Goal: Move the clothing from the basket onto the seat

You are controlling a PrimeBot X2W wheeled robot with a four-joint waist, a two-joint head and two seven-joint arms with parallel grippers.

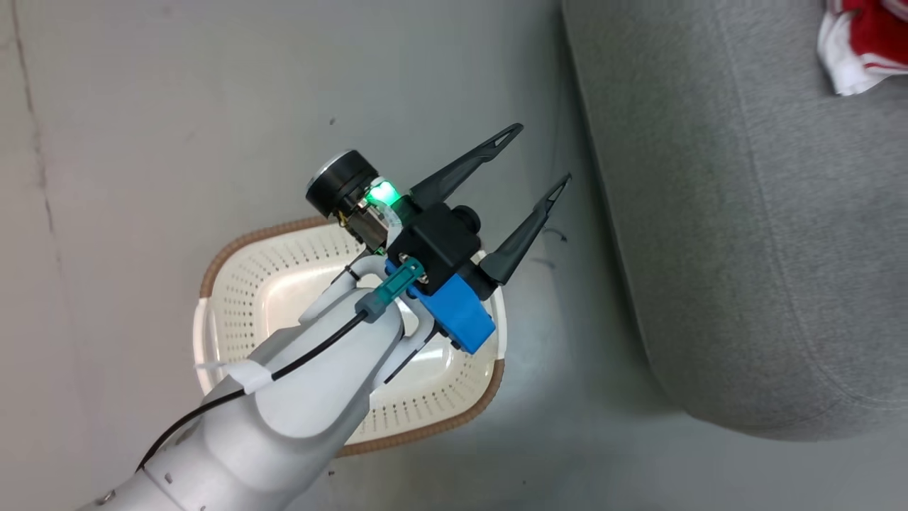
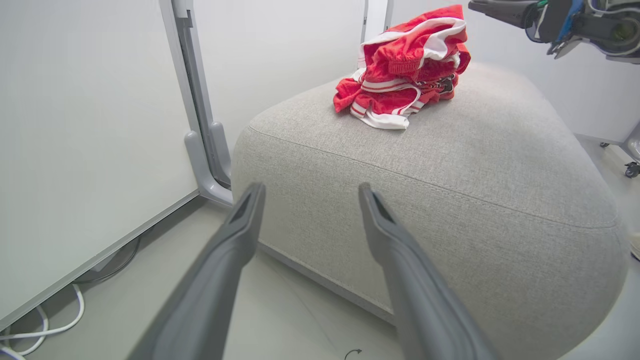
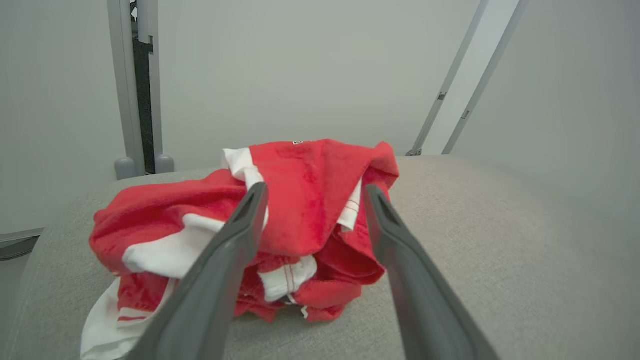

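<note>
1. Floor [image 1: 128, 142]: pale grey and smooth, with a thin crack line down the left of the head view and a few dark specks.
2. Basket [image 1: 234, 312]: cream and perforated with a brown rim. It stands on the floor near the seat and is partly covered by the left forearm.
3. Seat [image 1: 745, 248]: a large grey fabric cushion with rounded edges and 1 seam running round its side. It rests directly on the floor.
4. Clothing [image 2: 405, 75]: red with white trim, crumpled in 1 heap on top of the seat toward its far side, well apart from the basket.
5. Left gripper [image 1: 543, 152]: hangs over the basket's seat-side edge. Its 2 fingers are spread wide with nothing between them, and they point at the seat's side.
6. Right gripper [image 3: 315, 186]: above the seat, aimed at the heap from close by. Its 2 fingers are spread apart and grip nothing. The cloth lies on the cushion beyond them.
7. Partition panels [image 2: 90, 125]: pale panels in grey frames stand beside and behind the seat. 1 grey frame foot is just beside the seat's corner.
8. White cable [image 2: 50, 327]: loops on the floor under the nearest panel.
9. Castor [image 2: 631, 170]: a small dark one on the floor, past the seat's other side.
</note>
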